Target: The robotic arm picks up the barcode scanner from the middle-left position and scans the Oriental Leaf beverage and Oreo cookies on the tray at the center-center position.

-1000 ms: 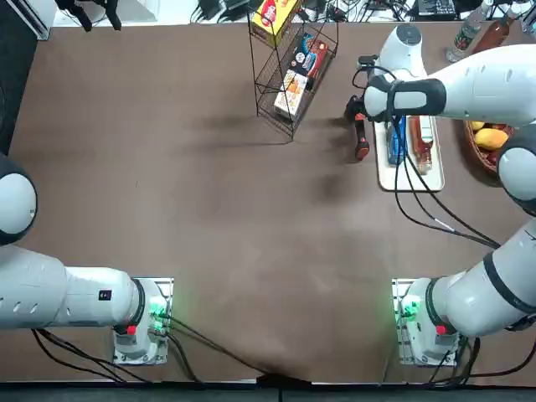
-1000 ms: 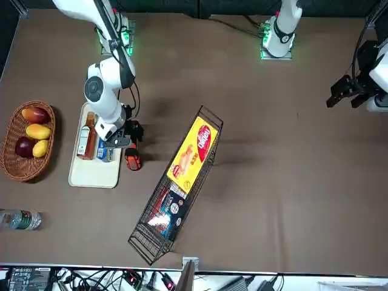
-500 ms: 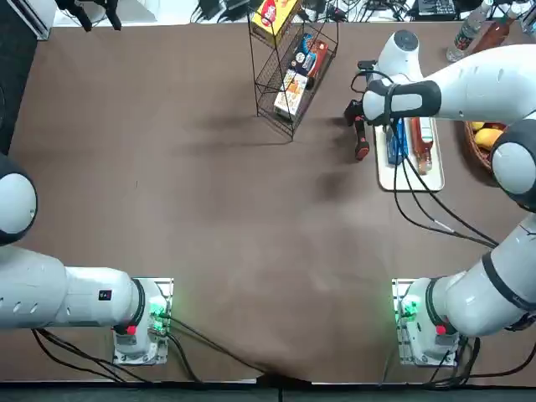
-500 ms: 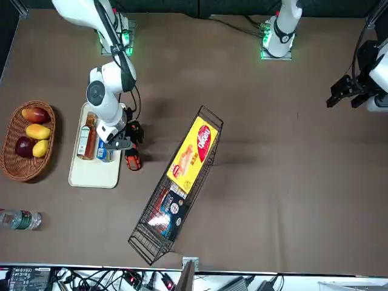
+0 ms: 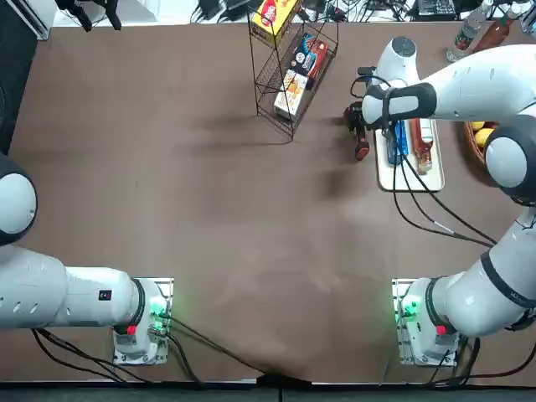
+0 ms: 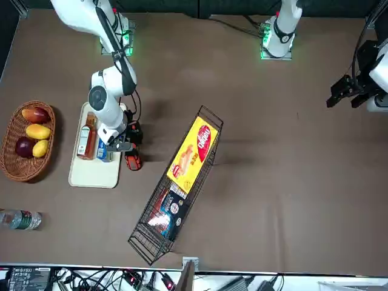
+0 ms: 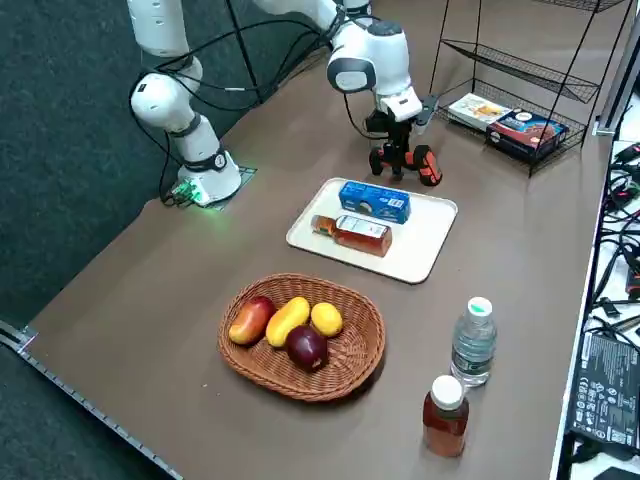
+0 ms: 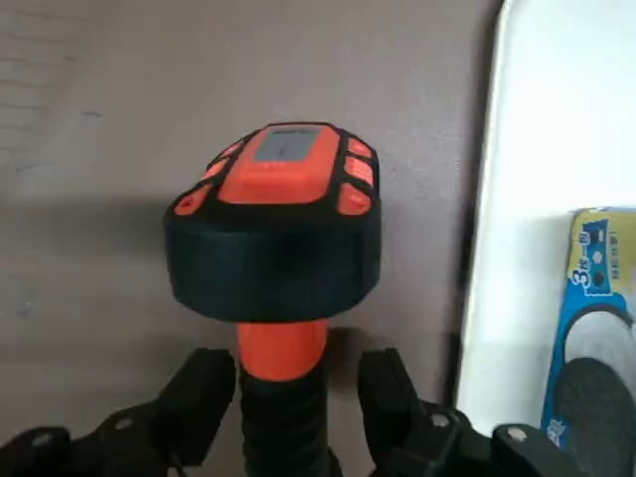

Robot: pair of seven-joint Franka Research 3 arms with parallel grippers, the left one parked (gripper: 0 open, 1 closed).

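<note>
The barcode scanner (image 5: pixel 361 146) lies on the brown table just left of the tray (image 5: pixel 408 178), its red-orange end (image 8: pixel 283 179) pointing toward the robot. My right gripper (image 8: pixel 288 397) is down over its black handle, open, with one finger (image 8: pixel 204 393) on each side and a slim gap showing. From the side the gripper (image 7: pixel 396 150) stands upright over the scanner (image 7: pixel 422 166). On the tray (image 7: pixel 420 255) lie the blue Oreo packet (image 7: pixel 373 200) and the amber Oriental Leaf bottle (image 7: pixel 352 232), side by side.
A tilted wire rack (image 5: pixel 293 59) with boxes stands left of the scanner. A wicker fruit basket (image 7: pixel 300 335) sits right of the tray. A clear water bottle (image 7: pixel 472 342) and a sauce-like bottle (image 7: pixel 445 415) stand near the far right corner.
The right arm's wrist has edged a little nearer the scanner and settled lower over its handle. The scanner, the tray and its items have not moved.
</note>
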